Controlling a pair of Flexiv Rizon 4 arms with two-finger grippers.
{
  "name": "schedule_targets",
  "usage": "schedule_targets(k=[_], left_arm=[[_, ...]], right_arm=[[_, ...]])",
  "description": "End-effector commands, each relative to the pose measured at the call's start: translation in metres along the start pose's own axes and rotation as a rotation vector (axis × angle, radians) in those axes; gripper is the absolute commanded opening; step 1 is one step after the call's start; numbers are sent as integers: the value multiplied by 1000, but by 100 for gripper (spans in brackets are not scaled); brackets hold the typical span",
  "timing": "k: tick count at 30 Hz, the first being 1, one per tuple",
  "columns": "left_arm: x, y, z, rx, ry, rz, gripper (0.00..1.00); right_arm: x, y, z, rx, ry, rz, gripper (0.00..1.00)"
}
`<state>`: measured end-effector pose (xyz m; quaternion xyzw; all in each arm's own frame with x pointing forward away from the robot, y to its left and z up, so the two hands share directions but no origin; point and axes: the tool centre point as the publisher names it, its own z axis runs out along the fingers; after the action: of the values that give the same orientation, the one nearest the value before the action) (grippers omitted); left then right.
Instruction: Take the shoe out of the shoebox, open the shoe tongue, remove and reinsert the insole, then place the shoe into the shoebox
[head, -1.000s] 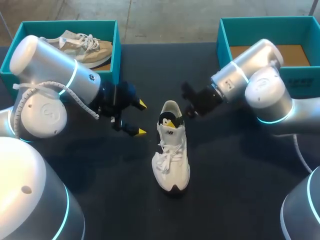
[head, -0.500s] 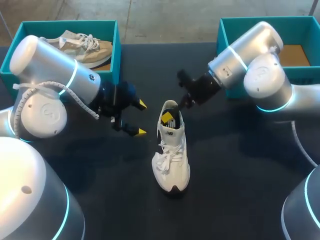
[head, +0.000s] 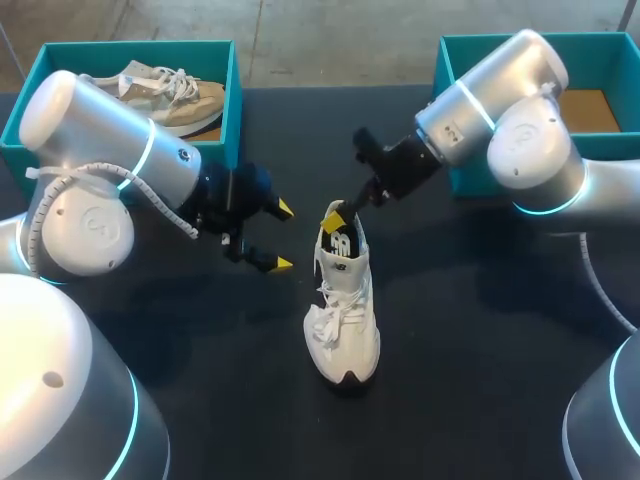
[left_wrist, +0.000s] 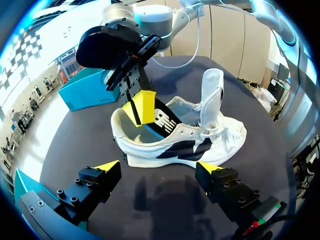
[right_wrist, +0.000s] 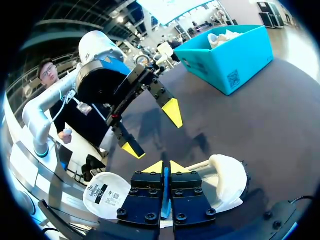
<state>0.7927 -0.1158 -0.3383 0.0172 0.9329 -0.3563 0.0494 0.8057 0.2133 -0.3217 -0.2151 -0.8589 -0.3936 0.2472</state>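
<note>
Site notes. White shoe stood upright on the table, heel toward the far edge, tongue raised. Right gripper was at the heel opening, its yellow tips pinched together on the thin edge of the insole. Left gripper hung with fingers wide apart just beside the shoe, touching nothing.

Risks, as I judged them:
- Nothing pinned the shoe. If the insole stuck, a pull could have lifted or tipped the whole shoe.
- Grip was on a narrow edge only, so the insole could have slipped free partway out.
- Both grippers were close at the heel, so a sideways move risked contact between them.
</note>
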Motion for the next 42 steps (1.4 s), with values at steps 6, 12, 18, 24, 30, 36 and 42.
schedule_targets(k=[6,12,18,24,30,36,42], left_arm=[[1,0,0,-2,-2,0,100],[1,0,0,-2,-2,0,100],[1,0,0,-2,-2,0,100],[1,0,0,-2,-2,0,100],[1,0,0,-2,-2,0,100],[1,0,0,-2,-2,0,100],[1,0,0,-2,-2,0,100]], right_arm=[[-11,5,7,11,19,-15,0],[-13,4,9,15,28,-16,0],[-10,6,3,13,3,-27,33],[-3,11,-4,15,-23,-46,36],[5,20,-8,19,-38,-67,36],[4,28,-16,-15,-81,-90,36],[0,33,-21,-87,-129,-76,0]])
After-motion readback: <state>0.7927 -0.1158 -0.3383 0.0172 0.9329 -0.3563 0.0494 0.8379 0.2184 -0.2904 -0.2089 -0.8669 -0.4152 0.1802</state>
